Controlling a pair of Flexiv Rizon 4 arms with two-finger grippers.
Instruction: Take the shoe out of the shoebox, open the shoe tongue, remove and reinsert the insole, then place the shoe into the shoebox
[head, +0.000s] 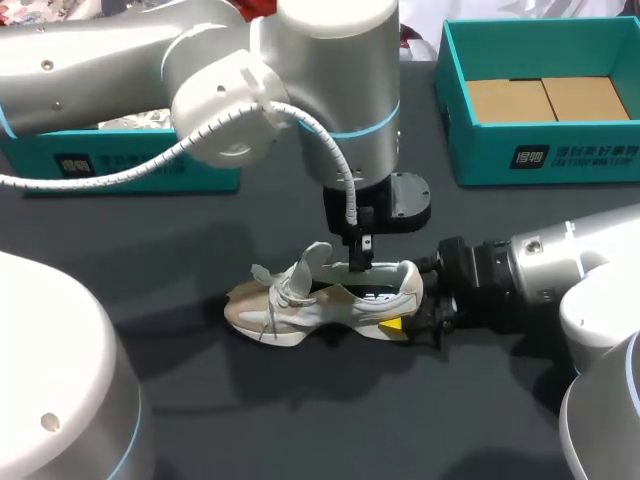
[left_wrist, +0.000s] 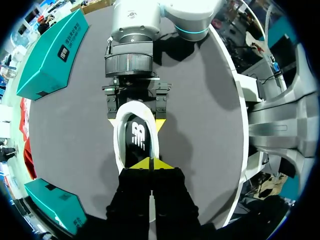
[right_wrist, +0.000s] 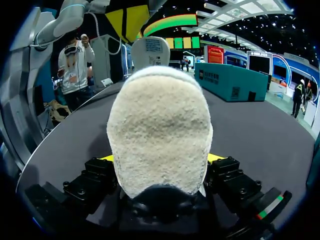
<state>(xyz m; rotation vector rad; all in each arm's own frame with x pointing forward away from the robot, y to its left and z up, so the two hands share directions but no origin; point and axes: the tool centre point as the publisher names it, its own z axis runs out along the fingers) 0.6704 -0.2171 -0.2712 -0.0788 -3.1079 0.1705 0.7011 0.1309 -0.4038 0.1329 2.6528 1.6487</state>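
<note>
A white and beige sneaker (head: 300, 300) stands upright on the dark table (head: 300, 420), toe towards my left. My right gripper (head: 410, 308) comes in from the right and is shut on its heel, one yellow tip on each side. In the right wrist view the fuzzy heel (right_wrist: 160, 125) fills the space between that gripper's (right_wrist: 161, 159) fingers. My left gripper (head: 360, 264) points straight down towards the shoe's opening. Its tips (left_wrist: 150, 163) are shut well above the black insole (left_wrist: 136, 137). I cannot tell whether they pinch anything. The right gripper (left_wrist: 136, 123) shows ahead of them at the heel.
An open teal shoebox (head: 540, 150) with cardboard inside stands at the back right. A second teal box part (head: 120, 165) lies at the back left, partly under my left arm. Both show beside the arms in the left wrist view (left_wrist: 50, 55) (left_wrist: 55, 202).
</note>
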